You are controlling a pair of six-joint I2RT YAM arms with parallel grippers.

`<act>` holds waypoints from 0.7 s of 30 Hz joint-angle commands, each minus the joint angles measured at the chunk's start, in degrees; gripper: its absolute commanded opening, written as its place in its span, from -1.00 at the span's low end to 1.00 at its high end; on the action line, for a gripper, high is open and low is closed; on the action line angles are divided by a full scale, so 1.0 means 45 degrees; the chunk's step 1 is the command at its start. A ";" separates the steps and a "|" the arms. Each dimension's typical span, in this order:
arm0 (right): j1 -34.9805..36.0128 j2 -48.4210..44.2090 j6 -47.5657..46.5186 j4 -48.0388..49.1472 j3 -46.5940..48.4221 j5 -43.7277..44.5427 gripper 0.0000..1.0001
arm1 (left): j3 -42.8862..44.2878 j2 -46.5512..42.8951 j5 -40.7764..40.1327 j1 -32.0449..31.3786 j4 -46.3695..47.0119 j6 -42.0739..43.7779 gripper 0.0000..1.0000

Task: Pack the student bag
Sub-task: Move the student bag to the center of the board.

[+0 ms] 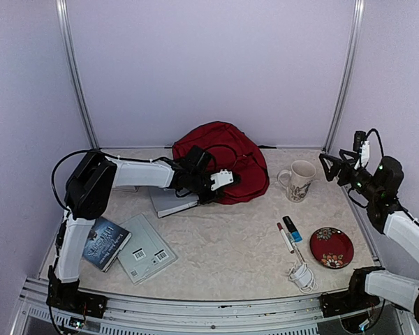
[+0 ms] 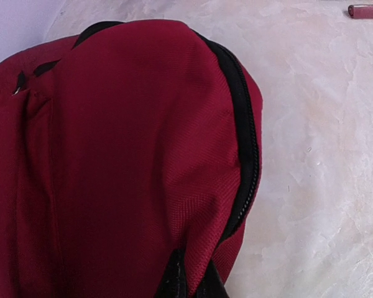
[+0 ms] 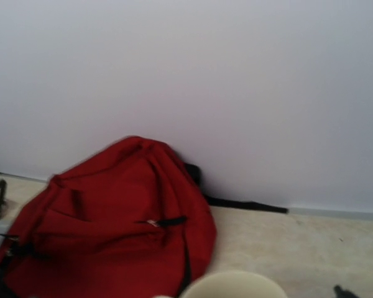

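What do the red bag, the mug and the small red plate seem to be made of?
Student bag: matte woven fabric; a fine weave shows close up. Mug: probably glazed ceramic, pale and smooth. Plate: likely ceramic, red with a pattern; plastic cannot be excluded.

A bare stretch of table (image 1: 223, 244) is left open in front of the backpack (image 1: 230, 157). The left front is taken up by two books (image 1: 146, 251); the right is crowded by a mug (image 1: 298, 180), pens (image 1: 285, 238), a plate (image 1: 331, 247) and a coiled cable (image 1: 302, 276).
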 commanded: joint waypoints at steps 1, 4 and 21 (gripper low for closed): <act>0.0198 -0.0731 0.0029 -0.1782 0.1125 -0.0887 1.00 | -0.1258 -0.2709 -0.1903 -0.0060 0.1694 -0.1164 -1.00; 0.0397 -0.1020 0.0058 -0.2683 0.1524 -0.1030 1.00 | -0.2054 -0.4286 -0.3537 -0.0012 0.2554 -0.1286 -1.00; 0.5052 -0.0163 0.1935 -0.5628 0.4017 -0.0404 1.00 | -0.2834 -0.8068 -0.6938 -0.3637 -0.1754 -0.3087 -1.00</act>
